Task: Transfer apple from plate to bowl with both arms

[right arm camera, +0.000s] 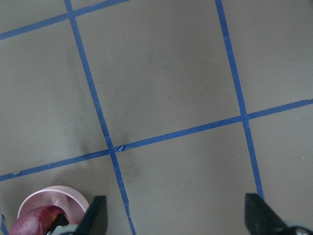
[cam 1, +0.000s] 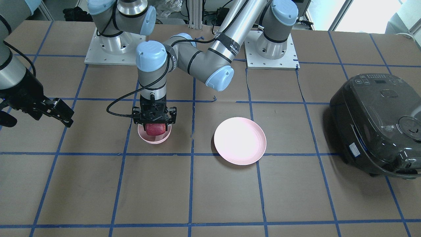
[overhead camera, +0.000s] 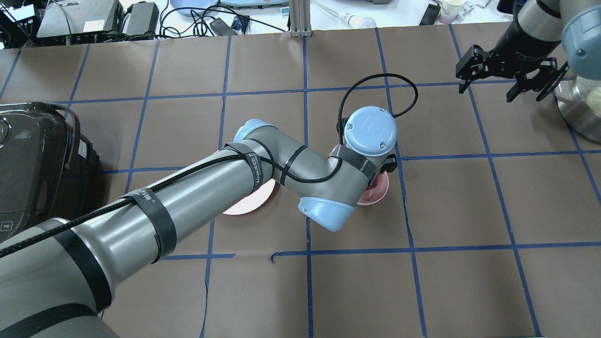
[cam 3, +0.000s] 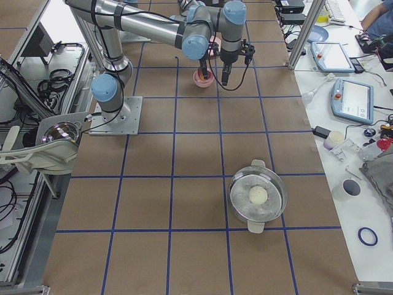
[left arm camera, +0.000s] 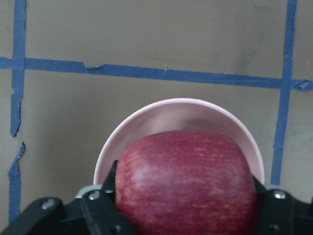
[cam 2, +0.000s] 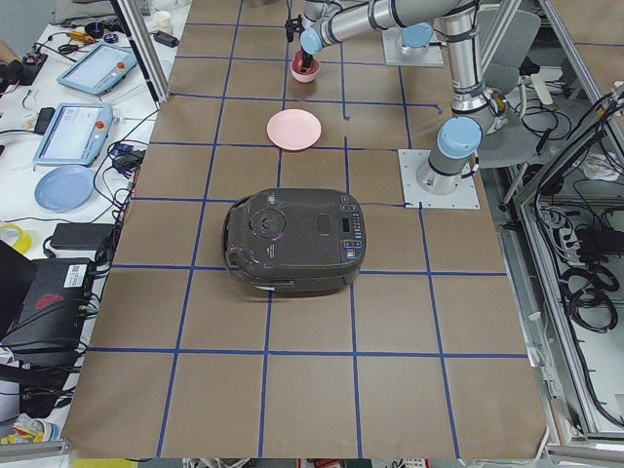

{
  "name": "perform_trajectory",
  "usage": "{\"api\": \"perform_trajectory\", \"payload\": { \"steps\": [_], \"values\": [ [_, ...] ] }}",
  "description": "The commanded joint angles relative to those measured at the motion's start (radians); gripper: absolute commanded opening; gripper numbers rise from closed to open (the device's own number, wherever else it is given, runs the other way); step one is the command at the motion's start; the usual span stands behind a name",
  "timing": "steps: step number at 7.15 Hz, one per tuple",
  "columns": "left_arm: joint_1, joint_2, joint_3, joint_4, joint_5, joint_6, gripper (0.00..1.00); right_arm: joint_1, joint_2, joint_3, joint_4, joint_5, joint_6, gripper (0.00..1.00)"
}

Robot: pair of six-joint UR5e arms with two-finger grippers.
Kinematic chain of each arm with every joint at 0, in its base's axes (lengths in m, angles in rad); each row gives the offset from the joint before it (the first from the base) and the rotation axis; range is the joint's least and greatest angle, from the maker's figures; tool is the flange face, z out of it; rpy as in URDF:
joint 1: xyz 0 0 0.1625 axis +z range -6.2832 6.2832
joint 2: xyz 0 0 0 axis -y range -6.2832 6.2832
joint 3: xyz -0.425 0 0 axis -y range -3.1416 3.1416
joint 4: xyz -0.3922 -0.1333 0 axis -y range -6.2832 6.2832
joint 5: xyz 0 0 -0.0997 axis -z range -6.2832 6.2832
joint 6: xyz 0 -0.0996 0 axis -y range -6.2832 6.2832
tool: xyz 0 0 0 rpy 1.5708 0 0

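Observation:
The dark red apple [cam 1: 155,129] sits down in the mouth of the small pink bowl [cam 1: 154,139]. My left gripper [cam 1: 154,123] reaches across from above and is shut on the apple, one finger on each side. In the left wrist view the apple [left arm camera: 186,181] fills the bowl [left arm camera: 181,105] between the black fingers [left arm camera: 102,200]. The wide pink plate [cam 1: 240,140] lies empty beside the bowl. My right gripper [cam 1: 56,112] is open and empty, off to the side of the bowl. In its wrist view the bowl [right arm camera: 54,196] shows at the lower left corner.
A dark rice cooker [cam 1: 378,125] stands at the table's end on my left side. A steel pot [cam 3: 258,196] with a pale ball in it stands toward the other end. My left arm [overhead camera: 281,164] hides much of the plate [overhead camera: 244,206] from overhead.

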Motion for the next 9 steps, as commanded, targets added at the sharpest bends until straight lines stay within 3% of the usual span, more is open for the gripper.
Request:
{"api": "perform_trajectory", "payload": {
  "steps": [1,5,7,9],
  "values": [
    [0.002,0.000,0.004,0.001,-0.010,-0.005,1.00,0.000,-0.002,-0.001,0.001,0.000,0.000,1.00],
    [0.073,0.070,-0.007,-0.048,0.002,0.110,1.00,0.000,-0.007,-0.003,0.005,-0.005,0.000,1.00],
    [0.206,0.188,-0.003,-0.234,-0.002,0.281,1.00,0.021,-0.034,-0.018,0.016,-0.101,0.015,1.00],
    [0.364,0.323,0.014,-0.382,-0.057,0.412,1.00,0.108,-0.083,-0.019,0.076,-0.106,0.069,1.00]
  ]
}}
